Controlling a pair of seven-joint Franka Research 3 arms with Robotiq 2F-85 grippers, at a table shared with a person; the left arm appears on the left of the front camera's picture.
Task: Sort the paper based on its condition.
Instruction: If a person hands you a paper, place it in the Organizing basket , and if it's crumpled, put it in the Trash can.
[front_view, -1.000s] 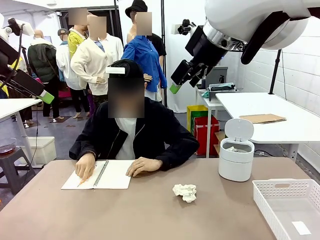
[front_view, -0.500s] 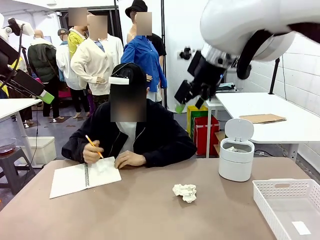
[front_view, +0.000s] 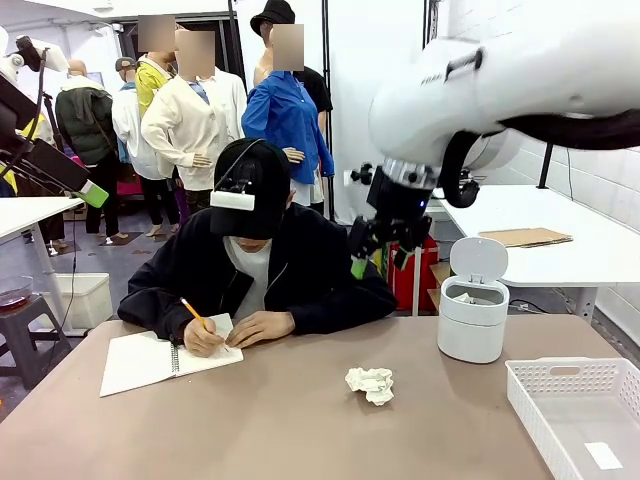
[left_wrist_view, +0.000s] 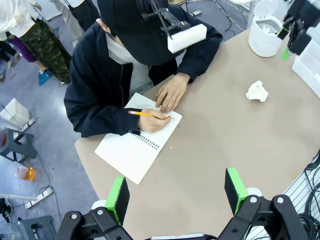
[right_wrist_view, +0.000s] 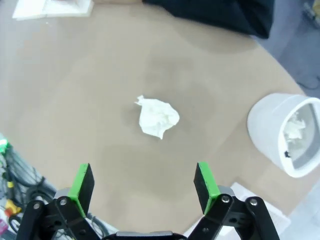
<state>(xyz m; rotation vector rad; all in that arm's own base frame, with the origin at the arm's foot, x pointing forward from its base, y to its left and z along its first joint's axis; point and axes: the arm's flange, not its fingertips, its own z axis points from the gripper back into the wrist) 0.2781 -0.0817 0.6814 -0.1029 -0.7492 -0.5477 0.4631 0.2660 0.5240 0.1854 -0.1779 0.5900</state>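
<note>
table (front_view: 250, 430): paper (front_view: 370, 384) centre | notebook (front_view: 140, 362) left | bin (front_view: 470, 335) right — basket (front_view: 565, 366) before bin

Bright, even overhead light falls softly on my desk (front_view: 250, 420), leaving only a faint shadow under the crumpled paper (front_view: 370, 384), while my wrist views bow at their edges.

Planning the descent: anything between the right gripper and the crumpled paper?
Nothing: the right wrist view shows bare table between the right gripper and the paper.

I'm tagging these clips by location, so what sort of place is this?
Likely a robotics lab or test hall: a white robot arm hangs over a brown table, with a second worktable behind.
</note>
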